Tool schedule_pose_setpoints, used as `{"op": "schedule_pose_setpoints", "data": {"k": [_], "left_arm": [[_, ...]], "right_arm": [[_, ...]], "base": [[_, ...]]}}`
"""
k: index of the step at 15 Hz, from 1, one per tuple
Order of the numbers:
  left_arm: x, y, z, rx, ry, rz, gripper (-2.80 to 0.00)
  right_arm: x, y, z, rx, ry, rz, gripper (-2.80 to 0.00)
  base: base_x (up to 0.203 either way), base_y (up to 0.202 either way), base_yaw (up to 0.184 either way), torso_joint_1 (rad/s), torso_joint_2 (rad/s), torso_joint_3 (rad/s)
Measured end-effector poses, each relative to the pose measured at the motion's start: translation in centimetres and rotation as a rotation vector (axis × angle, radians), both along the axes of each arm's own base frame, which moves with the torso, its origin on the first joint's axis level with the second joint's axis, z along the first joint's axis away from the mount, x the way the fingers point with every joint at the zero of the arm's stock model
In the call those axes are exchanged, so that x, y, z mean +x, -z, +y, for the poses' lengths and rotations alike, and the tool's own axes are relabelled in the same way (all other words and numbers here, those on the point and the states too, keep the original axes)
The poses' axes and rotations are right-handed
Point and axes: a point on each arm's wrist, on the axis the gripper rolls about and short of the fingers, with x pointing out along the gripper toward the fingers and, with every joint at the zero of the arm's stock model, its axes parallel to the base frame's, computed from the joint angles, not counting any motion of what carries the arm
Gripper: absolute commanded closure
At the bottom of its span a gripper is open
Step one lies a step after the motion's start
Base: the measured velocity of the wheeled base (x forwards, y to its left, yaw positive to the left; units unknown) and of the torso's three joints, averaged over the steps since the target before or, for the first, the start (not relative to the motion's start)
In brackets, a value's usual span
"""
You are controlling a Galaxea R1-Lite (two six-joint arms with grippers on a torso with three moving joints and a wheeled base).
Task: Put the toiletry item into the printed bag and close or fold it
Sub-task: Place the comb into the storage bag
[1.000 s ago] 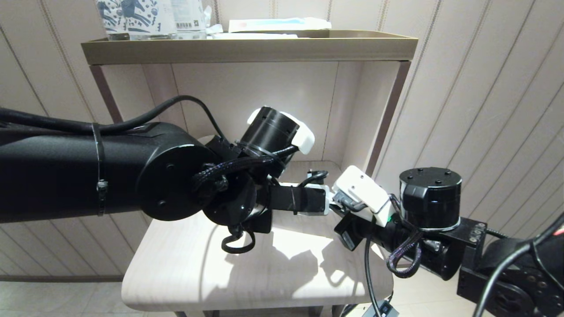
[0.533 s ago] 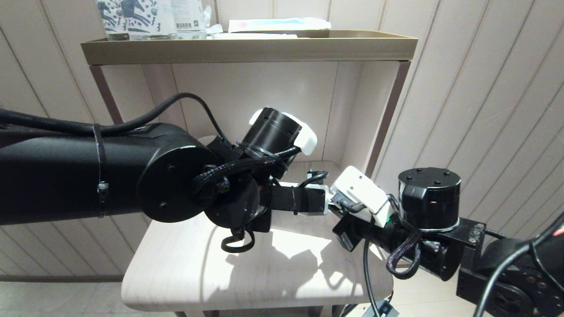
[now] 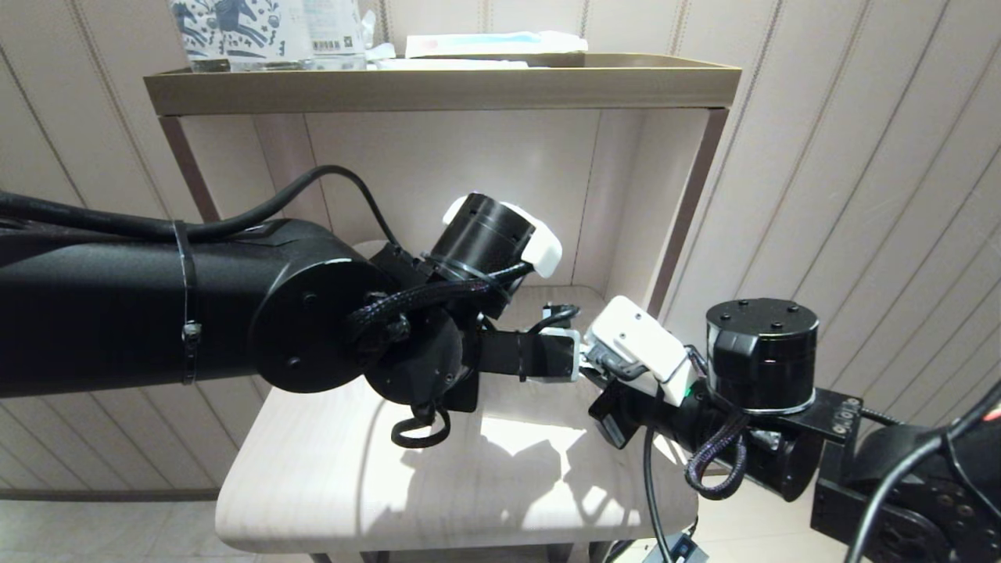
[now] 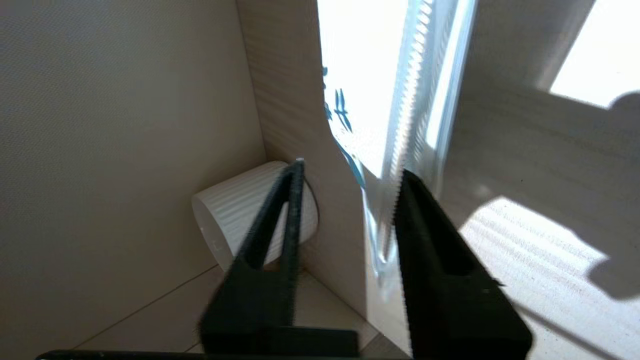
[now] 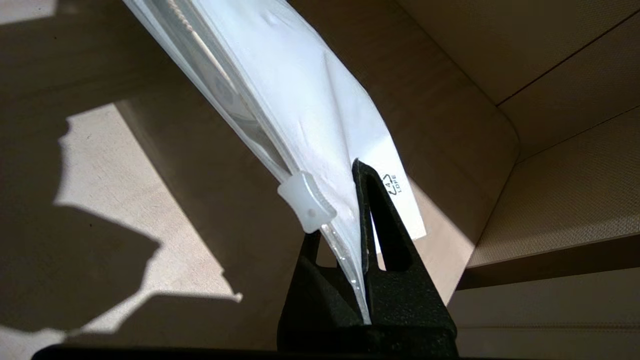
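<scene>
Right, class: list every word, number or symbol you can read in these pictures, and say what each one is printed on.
"4" above "LDPE", beside a recycling triangle: printed on the corner of the printed bag, next to the right gripper that pinches its edge.
Barcode label on the horse-printed pack on the top shelf: too small to read.
Teal marks on the bag in the left wrist view, by the left gripper: drawings, not letters.

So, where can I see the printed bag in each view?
Head view: hidden behind the two arms.
Left wrist view: the printed bag stands inside the open left gripper.
Right wrist view: its corner is clamped in the right gripper.
Shared landmark: the sunlit shelf board.
</scene>
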Motion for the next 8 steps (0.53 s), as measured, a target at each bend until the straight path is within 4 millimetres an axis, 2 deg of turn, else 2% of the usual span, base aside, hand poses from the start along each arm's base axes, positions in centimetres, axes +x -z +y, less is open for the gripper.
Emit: {"op": "schedule_pose_setpoints", "data": {"k": [8], "left_arm": [[-0.17, -0.73, 0.22, -0.018, -0.003, -0.015, -2.8]], "right_arm": [[-0.08, 0.07, 0.07, -0.002, -0.003, 0.003, 0.0]], "base": [[0.0, 0.0, 0.0, 0.0, 0.0, 0.0]]}}
